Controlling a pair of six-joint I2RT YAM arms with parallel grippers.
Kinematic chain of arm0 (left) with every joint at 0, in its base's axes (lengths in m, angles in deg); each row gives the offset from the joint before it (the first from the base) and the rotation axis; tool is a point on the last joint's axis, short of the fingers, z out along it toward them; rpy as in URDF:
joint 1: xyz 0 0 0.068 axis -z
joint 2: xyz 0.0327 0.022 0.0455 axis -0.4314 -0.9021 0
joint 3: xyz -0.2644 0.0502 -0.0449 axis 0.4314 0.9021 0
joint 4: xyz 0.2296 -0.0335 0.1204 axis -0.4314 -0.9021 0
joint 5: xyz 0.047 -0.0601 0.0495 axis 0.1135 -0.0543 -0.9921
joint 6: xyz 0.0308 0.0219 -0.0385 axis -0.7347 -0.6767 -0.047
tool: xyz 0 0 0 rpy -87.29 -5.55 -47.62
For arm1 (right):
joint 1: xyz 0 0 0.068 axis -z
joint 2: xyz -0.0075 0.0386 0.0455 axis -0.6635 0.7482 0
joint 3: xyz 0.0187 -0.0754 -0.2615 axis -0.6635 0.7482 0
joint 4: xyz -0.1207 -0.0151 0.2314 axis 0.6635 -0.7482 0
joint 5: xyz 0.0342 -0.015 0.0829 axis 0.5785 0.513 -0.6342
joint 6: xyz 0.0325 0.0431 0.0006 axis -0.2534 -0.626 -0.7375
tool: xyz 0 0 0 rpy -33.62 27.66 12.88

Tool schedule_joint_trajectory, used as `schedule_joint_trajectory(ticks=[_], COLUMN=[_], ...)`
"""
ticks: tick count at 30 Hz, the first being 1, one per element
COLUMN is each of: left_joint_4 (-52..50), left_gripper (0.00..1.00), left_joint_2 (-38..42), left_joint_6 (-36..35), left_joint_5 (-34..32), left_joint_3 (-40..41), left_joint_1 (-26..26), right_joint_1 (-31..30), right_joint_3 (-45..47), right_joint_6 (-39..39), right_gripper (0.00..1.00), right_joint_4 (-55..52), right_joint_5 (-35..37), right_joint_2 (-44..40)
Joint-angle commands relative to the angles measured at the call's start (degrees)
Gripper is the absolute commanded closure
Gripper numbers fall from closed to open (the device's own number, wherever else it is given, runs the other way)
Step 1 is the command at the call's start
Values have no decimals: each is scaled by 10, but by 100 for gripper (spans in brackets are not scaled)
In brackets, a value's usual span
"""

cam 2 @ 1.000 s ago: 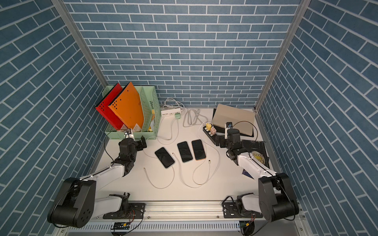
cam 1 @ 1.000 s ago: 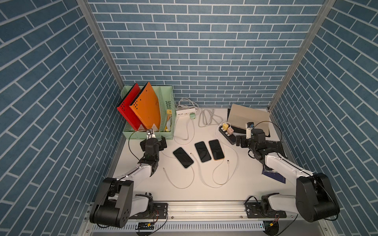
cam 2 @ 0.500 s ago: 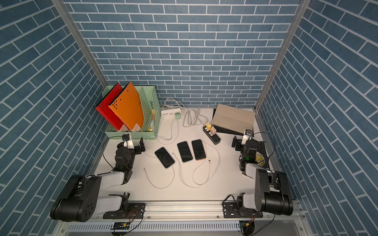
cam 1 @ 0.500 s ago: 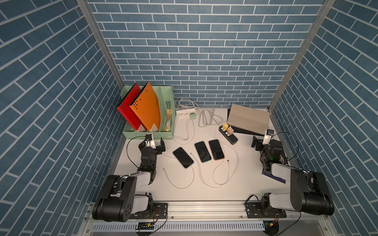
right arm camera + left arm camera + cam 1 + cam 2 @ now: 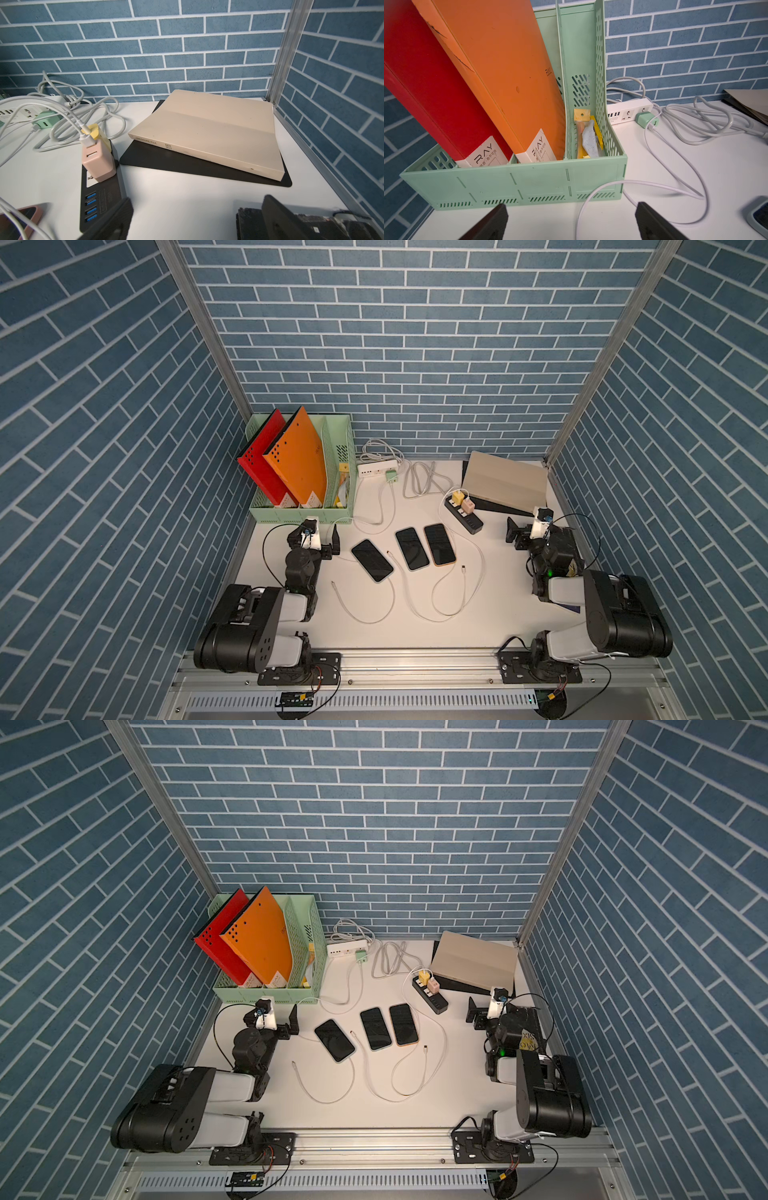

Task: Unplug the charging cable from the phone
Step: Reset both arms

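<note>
In both top views three phones lie flat, screens up, in the middle of the white surface [image 5: 498,614]: the left phone [image 5: 372,560], the middle phone [image 5: 411,548] and the orange-cased phone [image 5: 439,544]. Each long axis runs from the front rail towards the back wall with the far end leaning left, and the left phone leans most. White charging cables [image 5: 483,570] loop in front of them. Three plug tips lie free on the surface, one between the left and middle phones. Blue brick walls [image 5: 395,344] close three sides. The left pincer [image 5: 313,531] hangs wide open and empty just in front of the green file rack [image 5: 299,515]. The right pincer [image 5: 534,526], equally wide and empty, sits near the black power strip [image 5: 471,522]. Both stand apart from the phones.

In the left wrist view the left pincer [image 5: 571,218] gapes over the surface, and a cable loop [image 5: 643,182] runs between its fingers [image 5: 492,220] without touching them. The rack [image 5: 519,182] holds a red folder [image 5: 425,72] and an orange folder [image 5: 498,62], both tilted. A white power strip [image 5: 629,108] with a green charger [image 5: 643,119] lies beside it. A corner of the left phone [image 5: 758,216] shows.

In the right wrist view the right pincer [image 5: 197,216] stands spread with nothing in it. Ahead, a beige file [image 5: 207,128] rests on a black mat [image 5: 187,168]. A pink charger [image 5: 97,162] and a yellow charger [image 5: 95,131] sit in the black power strip [image 5: 101,199]. One end of the orange-cased phone [image 5: 27,212] shows, with white cables crossing in front of it.
</note>
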Motion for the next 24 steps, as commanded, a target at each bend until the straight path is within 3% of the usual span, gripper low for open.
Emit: schedule_joint_trajectory(ticks=[1, 5, 7, 11, 16, 24], left_joint_4=[20, -12, 42, 21, 15, 10], left_gripper=[0, 0, 0, 0, 0, 0], left_joint_2=[-2, -24, -64, -62, -62, -62], left_joint_6=[-8, 2, 20, 28, 30, 30], left_joint_5=[8, 34, 21, 26, 21, 17], left_joint_3=[-8, -34, -29, -38, -41, -44], left_joint_1=[-2, -20, -30, -38, -37, -38], right_joint_1=[-1, -3, -4, -7, -26, -28], right_joint_3=[8, 4, 8, 19, -5, -5], right_joint_6=[13, 17, 24, 37, 49, 50], right_gripper=[0, 1, 1, 0, 1, 1], right_joint_4=[33, 27, 40, 67, 22, 23], right_joint_5=[-16, -18, -35, -66, -27, -25], right_joint_2=[5, 7, 10, 16, 20, 20])
